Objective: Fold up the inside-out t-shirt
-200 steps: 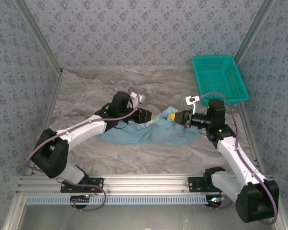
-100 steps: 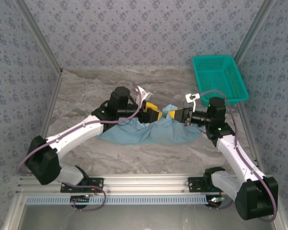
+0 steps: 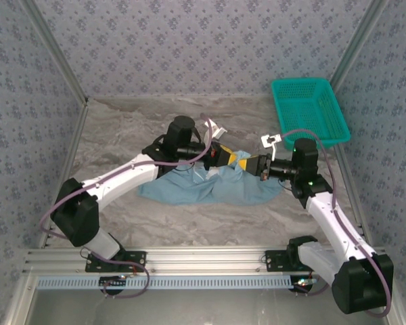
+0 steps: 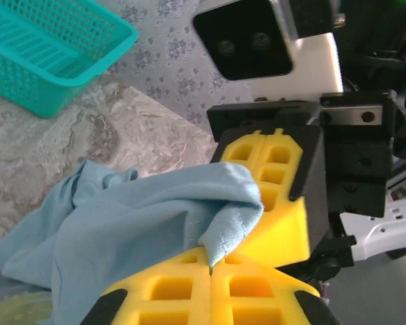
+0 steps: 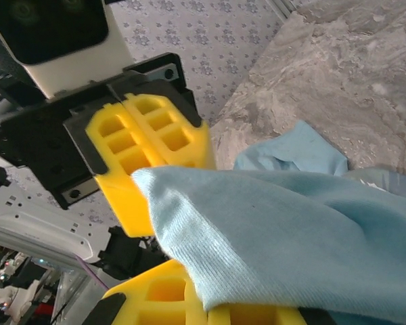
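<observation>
Reporting from both arms, which meet over the middle of the table [image 3: 122,139]. My left gripper [image 4: 211,271] has its yellow fingers pressed together, and a stitched edge of the light-blue t-shirt [image 3: 210,191] is nipped in the seam between them. My right gripper [image 5: 201,308] is likewise closed, with a fold of the same cloth draped over its fingers and pinched between them.

The two grippers point at each other, tip to tip and just beside one another. Whether their fingers actually touch I cannot tell; the cloth covers the spot where they meet.

The t-shirt is lifted into a small bunch where both jaws hold it. The rest hangs down and lies crumpled on the marbled table surface, spread to either side beneath my wrists and toward my bases. In the overhead view it forms a low, wide heap with wrinkled edges, none of it laid flat.

A teal basket [image 3: 310,108] stands at the far right corner of the table, well apart from the t-shirt and behind my right arm.
</observation>
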Controlling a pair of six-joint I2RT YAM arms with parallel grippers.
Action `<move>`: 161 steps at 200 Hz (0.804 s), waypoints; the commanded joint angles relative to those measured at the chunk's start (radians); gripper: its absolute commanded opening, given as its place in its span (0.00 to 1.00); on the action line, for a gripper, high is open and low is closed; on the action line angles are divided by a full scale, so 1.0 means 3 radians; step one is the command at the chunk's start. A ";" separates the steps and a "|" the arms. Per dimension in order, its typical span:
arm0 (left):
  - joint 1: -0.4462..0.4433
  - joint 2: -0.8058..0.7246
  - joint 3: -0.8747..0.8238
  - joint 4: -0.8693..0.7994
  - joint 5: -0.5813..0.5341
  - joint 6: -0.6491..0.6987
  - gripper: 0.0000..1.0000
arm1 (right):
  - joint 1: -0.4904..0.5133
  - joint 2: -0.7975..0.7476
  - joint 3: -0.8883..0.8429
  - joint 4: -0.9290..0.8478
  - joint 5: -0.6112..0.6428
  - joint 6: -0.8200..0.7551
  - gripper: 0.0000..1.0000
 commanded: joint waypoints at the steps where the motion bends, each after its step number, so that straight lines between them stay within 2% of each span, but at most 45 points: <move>1: -0.0015 -0.0133 0.0141 -0.0030 0.0038 0.0064 0.00 | -0.0022 -0.0055 0.0259 -0.0491 0.0439 -0.0222 0.00; 7: -0.0017 -0.0198 0.0148 -0.0098 -0.0013 0.0098 0.00 | -0.0021 -0.0043 0.0360 -0.0760 0.0789 -0.0312 0.02; 18: -0.0051 -0.0295 0.0193 -0.0241 -0.0182 0.0147 0.00 | 0.0050 0.0014 0.0597 -0.1267 0.1434 -0.0525 0.22; 31: -0.0137 -0.0350 0.0342 -0.0499 -0.0431 0.0242 0.00 | 0.0228 0.0062 0.0850 -0.1680 0.1976 -0.0742 0.37; 39: -0.0193 -0.0340 0.0493 -0.0740 -0.0586 0.0322 0.00 | 0.0353 0.0055 0.0976 -0.1867 0.2285 -0.0889 0.42; 57: -0.0284 -0.0288 0.0816 -0.1254 -0.0827 0.0495 0.00 | 0.0612 -0.0054 0.1129 -0.2074 0.2686 -0.1302 0.48; 84: -0.0313 -0.0236 0.1059 -0.1593 -0.0964 0.0632 0.00 | 0.0834 -0.0241 0.1120 -0.2003 0.2425 -0.1731 0.53; 105: -0.0317 -0.0217 0.1170 -0.1676 -0.0963 0.0568 0.00 | 0.0891 -0.0324 0.1015 -0.1880 0.2258 -0.1839 0.55; 139: -0.0318 -0.0203 0.1204 -0.1725 -0.0921 0.0499 0.00 | 0.0891 -0.0438 0.0777 -0.1443 0.1939 -0.1778 0.60; 161: -0.0325 -0.0206 0.1180 -0.1656 -0.0804 0.0440 0.00 | 0.0890 -0.0295 0.0689 -0.0995 0.1770 -0.1628 0.62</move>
